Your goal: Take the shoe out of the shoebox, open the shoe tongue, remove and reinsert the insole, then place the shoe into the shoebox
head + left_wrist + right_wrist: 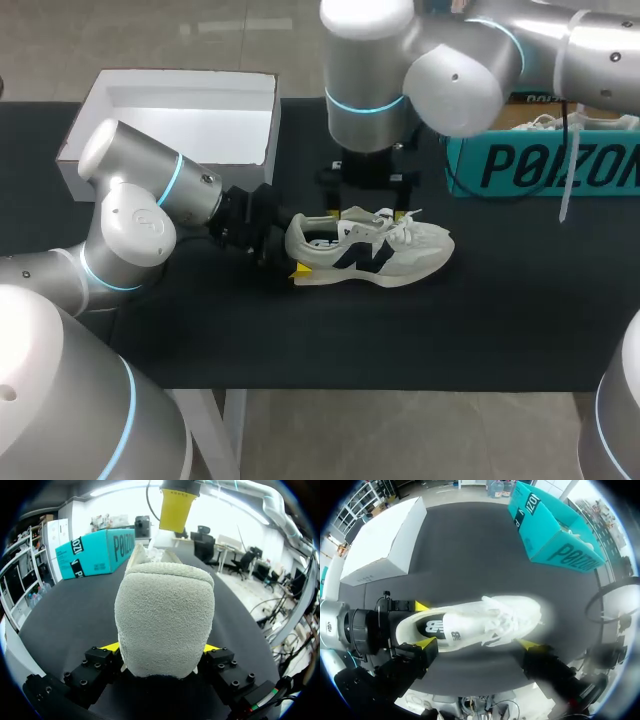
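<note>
The shoe point(372, 250) stands on its sole on the black table point(500, 320), out of both boxes, heel toward the robot's left and toe toward its right. It is pale cream with a dark marking on its side, and its white laces point(405, 226) lie loose over the front half.

The left arm comes in low from the left side, and the left gripper point(284, 258) sits at the back of the shoe. In the left wrist view the fuzzy heel fills the space between the two yellow-tipped fingers point(108, 647), one pressed against each side, so this gripper pinches the heel.

The right arm reaches in from the upper right and points straight down, with the right gripper point(368, 210) hanging over the middle of the shoe. In its own wrist view the fingers stand spread wide, one toward the heel and one toward the toe, with the shoe lying ahead of them and neither tip clearly touching it. From the left wrist view one of these yellow fingers point(177, 506) hangs above the far part of the shoe.

An open white box point(170, 120) sits behind the left arm. A teal box point(540, 160) stands at the far right and holds another pale shoe point(560, 122)
</note>
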Controlling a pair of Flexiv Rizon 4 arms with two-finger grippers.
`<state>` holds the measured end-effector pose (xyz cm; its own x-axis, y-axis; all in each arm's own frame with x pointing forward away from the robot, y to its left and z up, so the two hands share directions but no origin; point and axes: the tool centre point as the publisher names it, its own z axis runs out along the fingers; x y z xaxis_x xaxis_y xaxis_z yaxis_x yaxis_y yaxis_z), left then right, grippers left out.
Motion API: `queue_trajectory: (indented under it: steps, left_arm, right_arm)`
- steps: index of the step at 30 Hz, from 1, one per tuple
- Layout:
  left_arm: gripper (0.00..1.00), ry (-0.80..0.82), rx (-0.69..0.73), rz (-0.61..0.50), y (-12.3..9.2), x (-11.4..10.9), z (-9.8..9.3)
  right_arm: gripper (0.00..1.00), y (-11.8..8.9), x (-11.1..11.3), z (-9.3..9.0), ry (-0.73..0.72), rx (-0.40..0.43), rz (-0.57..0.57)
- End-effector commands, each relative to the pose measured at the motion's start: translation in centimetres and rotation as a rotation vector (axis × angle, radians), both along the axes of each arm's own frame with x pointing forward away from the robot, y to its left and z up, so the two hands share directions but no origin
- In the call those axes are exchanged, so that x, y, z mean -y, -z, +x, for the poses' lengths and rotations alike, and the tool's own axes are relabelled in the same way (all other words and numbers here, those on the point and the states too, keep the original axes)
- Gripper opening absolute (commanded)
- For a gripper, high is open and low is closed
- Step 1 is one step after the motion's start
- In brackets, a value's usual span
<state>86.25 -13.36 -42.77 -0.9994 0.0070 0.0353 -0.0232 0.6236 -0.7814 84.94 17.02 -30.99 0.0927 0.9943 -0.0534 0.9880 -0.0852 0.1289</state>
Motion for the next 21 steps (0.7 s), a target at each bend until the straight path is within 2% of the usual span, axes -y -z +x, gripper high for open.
queue_trajectory:
  steps: [1,6,16,21]
  left_arm:
    - [0.00,-0.001,0.001,-0.001,0.3,0.1,-0.1]
    - [0.00,-0.001,0.001,-0.001,0.3,0.1,-0.1]
    - [0.00,-0.001,0.001,-0.001,0.3,0.1,-0.1]
    - [0.00,-0.001,0.001,-0.001,0.3,0.1,-0.1]
  right_arm:
    - [1.00,1.1,-1.4,0.7,-0.009,-0.018,-0.042]
    - [1.00,2.6,-1.6,1.2,-0.007,-0.021,-0.083]
    - [1.00,3.8,-1.6,1.0,-0.019,-0.031,-0.151]
    - [1.00,4.2,-0.8,1.1,-0.015,-0.035,-0.187]
